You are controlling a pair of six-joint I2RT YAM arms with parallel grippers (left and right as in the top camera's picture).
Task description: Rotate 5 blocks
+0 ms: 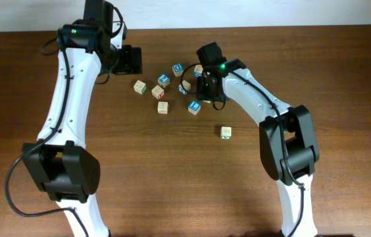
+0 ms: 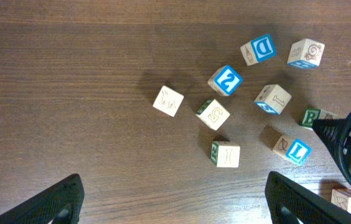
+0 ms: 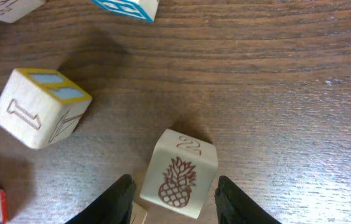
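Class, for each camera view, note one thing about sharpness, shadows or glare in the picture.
Overhead: even light, faint shadows, most blocks too small to read. Left wrist: sharp, letters legible, soft shadows up-left of blocks; dark left fingers lack detail. Right wrist: pineapple block crisp, black right fingers soft-edged, slight sheen on the table.

A cluster of blocks point(image 1: 158, 92) lies on the bench point(image 1: 172, 184) toward its far edge; one lone block point(image 1: 225, 133) sits apart, nearer and to the right.
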